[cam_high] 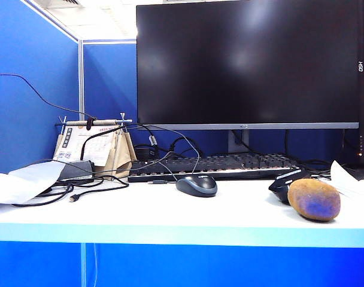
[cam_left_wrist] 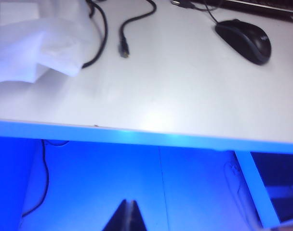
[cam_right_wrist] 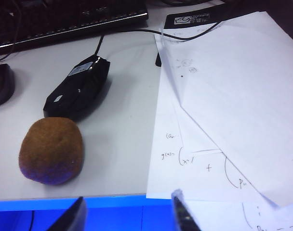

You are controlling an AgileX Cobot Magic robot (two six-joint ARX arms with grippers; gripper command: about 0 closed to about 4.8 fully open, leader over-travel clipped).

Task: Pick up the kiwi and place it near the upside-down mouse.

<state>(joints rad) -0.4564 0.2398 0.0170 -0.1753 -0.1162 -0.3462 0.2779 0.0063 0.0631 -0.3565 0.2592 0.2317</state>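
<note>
Kiwi (cam_right_wrist: 51, 151) just beside the upside-down mouse (cam_right_wrist: 79, 86), papers (cam_right_wrist: 223, 106) alongside, right gripper (cam_right_wrist: 129, 216) jaws apart, empty.

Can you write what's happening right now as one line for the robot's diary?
kiwi: on desk beside upside-down mouse | left claw: shut, off the desk edge | right claw: open, empty, hanging short of the kiwi

Fuzzy matt kiwi (cam_right_wrist: 51, 150); glossy black plastic upside-down mouse (cam_right_wrist: 79, 86); smooth white table (cam_high: 170, 209).

Of the left claw (cam_left_wrist: 128, 211), only two dark, tapering fingertips meeting in a narrow point are seen. Of the right claw (cam_right_wrist: 129, 214), two black, slanted finger (cam_right_wrist: 185, 216) tips set apart are shown.
</note>
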